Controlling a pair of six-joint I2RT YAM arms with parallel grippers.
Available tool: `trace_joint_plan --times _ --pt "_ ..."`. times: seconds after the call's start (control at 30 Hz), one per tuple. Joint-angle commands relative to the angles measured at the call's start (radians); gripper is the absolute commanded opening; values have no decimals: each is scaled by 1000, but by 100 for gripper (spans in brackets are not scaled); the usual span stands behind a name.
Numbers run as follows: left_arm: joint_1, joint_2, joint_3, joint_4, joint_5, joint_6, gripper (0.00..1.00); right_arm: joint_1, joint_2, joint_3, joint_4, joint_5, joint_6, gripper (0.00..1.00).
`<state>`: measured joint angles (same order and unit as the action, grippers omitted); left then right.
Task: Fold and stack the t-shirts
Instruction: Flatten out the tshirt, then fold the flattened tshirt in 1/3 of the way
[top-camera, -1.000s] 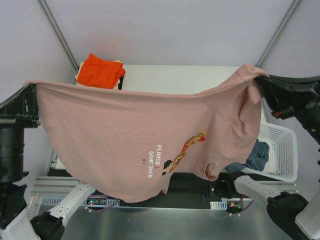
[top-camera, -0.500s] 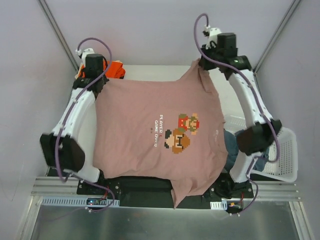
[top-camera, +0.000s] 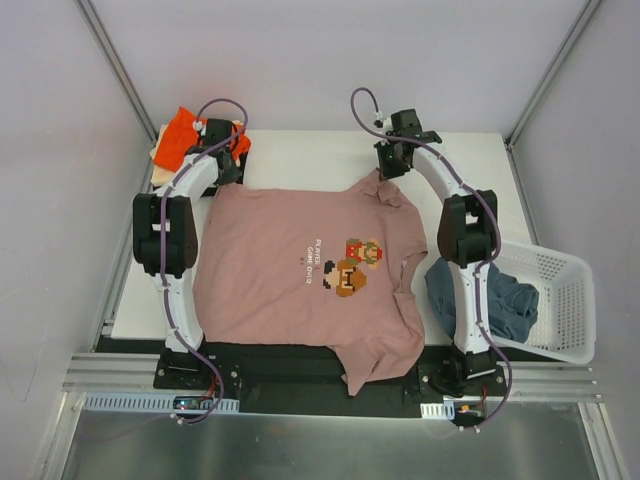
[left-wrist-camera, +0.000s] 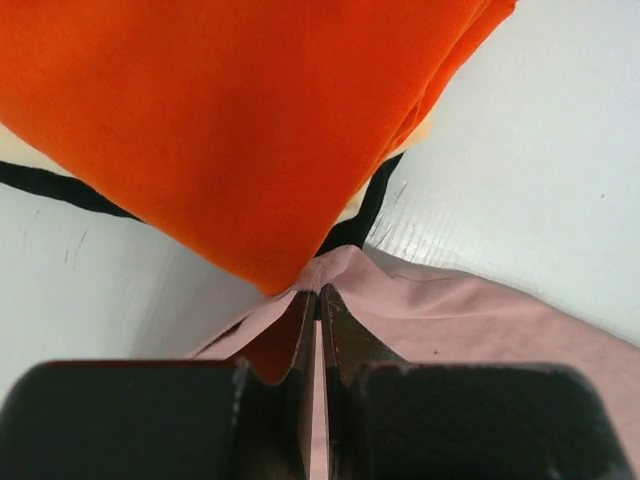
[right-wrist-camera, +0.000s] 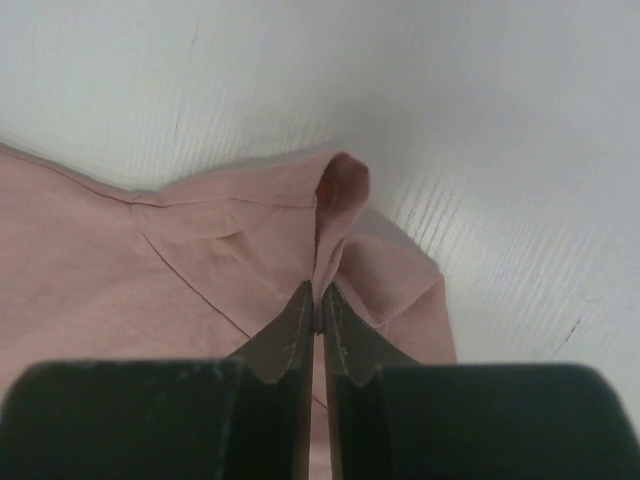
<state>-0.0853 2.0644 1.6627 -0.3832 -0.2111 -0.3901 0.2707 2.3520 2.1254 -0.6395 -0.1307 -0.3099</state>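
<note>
One tee (top-camera: 262, 285): "PLAYER 1 GAME OVER"

Dusty pink tee (top-camera: 270, 280) with red-brown pixel-art print (top-camera: 357, 266), bright orange tee (top-camera: 182, 138), white basket (top-camera: 566, 274)

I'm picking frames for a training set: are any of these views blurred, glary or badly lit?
Top view: sharp, evenly lit, soft shadows only, no glare on the pink t-shirt. Left wrist view: the orange t-shirt is so saturated its folds barely show; the left gripper is dark and soft. Right wrist view: cloth crisp, right gripper dark and slightly blurred.
</note>
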Motion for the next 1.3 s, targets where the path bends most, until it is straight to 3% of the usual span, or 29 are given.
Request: trace_joint_plan --times 0.0,0.5,0.8,0.93,1.03,1.13,1.17,1.23,1.27 --pt "1 -70 -3 23 15 -39 0 9 -138 -51 37 -15 -34 8" --pt "1 -518 -555 64 -14 -154 0 128 -595 -496 -95 163 80 6" --pt "1 -734 -779 29 -112 -242 0 225 -735 -647 -235 249 95 7" --pt "2 -773 -810 -26 -178 -276 0 242 -752 -699 -308 246 107 9" --pt "9 -759 -801 -61 -188 -283 0 254 -752 -742 -325 214 110 14" --pt "10 -727 -778 -95 -185 -291 5 262 -749 -777 -325 171 127 24" --pt "10 -721 -767 -118 -189 -303 8 262 -755 -786 -324 151 127 32" --pt "12 -711 -758 -144 -201 -309 25 268 -766 -797 -318 87 112 43" --pt "12 -711 -744 -163 -200 -302 41 268 -783 -797 -315 74 109 56"
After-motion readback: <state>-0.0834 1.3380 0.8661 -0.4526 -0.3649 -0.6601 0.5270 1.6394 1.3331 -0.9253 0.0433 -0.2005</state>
